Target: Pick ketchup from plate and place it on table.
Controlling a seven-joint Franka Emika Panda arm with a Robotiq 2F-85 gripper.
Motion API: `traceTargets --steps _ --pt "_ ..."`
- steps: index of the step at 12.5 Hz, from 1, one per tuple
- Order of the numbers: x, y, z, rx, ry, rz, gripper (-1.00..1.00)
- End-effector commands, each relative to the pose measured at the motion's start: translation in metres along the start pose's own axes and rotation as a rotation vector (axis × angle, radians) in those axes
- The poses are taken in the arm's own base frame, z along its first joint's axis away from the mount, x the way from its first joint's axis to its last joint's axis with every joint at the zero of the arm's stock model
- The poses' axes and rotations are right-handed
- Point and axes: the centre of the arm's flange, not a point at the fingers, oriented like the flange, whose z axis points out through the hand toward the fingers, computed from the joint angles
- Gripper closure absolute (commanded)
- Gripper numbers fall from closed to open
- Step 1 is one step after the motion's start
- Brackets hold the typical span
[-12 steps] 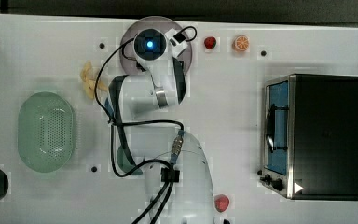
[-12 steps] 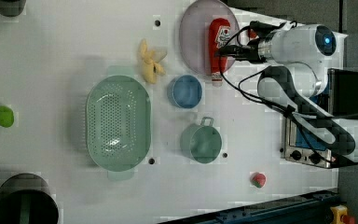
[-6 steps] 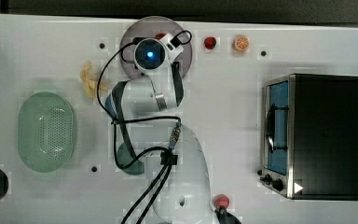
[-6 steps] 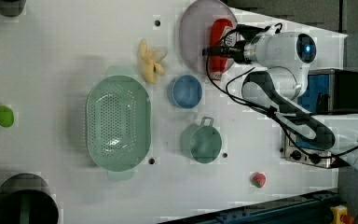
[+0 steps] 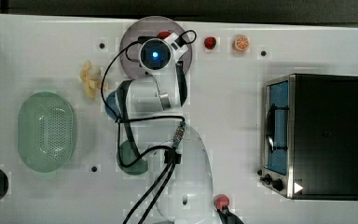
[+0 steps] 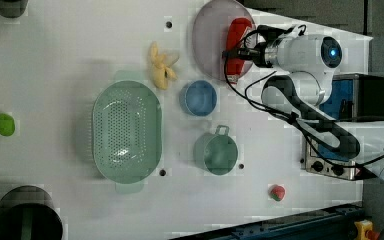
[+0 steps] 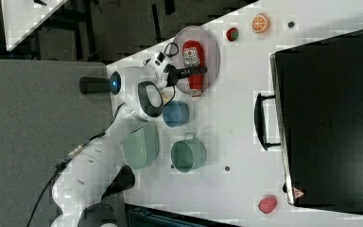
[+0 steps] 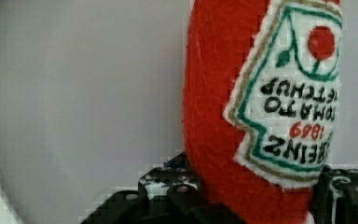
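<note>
The ketchup (image 8: 223, 93), a red plush tube with a white label, lies on the pale mauve-grey plate (image 6: 210, 40) at the white table's (image 5: 37, 46) far edge in the top view. In the right view the ketchup (image 7: 190, 54) lies along the plate (image 7: 211, 56). My gripper (image 6: 230, 54) is low over the ketchup (image 6: 237, 35), closed on it. In the wrist view its dark fingers (image 8: 168, 191) stand on either side of the tube's body, against its sides. In the top view my wrist covers most of the plate (image 5: 130, 42), leaving a red bit of ketchup (image 5: 164, 35) showing.
Beside the plate lie a yellow banana-like piece (image 6: 161, 67) and a blue bowl (image 6: 198, 97). A green perforated basket (image 6: 126, 132) and a green cup (image 6: 216, 152) stand further off. A strawberry (image 5: 209, 43), an orange slice (image 5: 241, 43) and a toaster oven (image 5: 317, 135) lie toward the top view's right.
My arm has come down, bringing the gripper down onto the ketchup. The ketchup has shifted and turned a little.
</note>
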Motion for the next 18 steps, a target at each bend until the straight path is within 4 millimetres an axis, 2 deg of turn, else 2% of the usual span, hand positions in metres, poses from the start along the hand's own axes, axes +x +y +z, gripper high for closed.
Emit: traceTargets --steps 1,5,9,11,13,15,18 --pt "0.027 -0.003 -0.046 0.016 0.082 0.008 -0.24" --pt "0.050 0.022 -0.144 -0.014 0.148 0.041 -0.24" --pt "0.042 0.045 -0.234 0.027 0.036 0.179 -0.24" --pt "0.033 0.063 -0.271 0.033 -0.008 0.228 -0.24" --pt "0.015 0.084 -0.296 0.006 -0.063 0.257 -0.24" --pt "-0.009 0.102 -0.311 -0.018 -0.120 0.284 -0.24" --pt "-0.045 0.123 -0.317 -0.037 -0.146 0.322 -0.24"
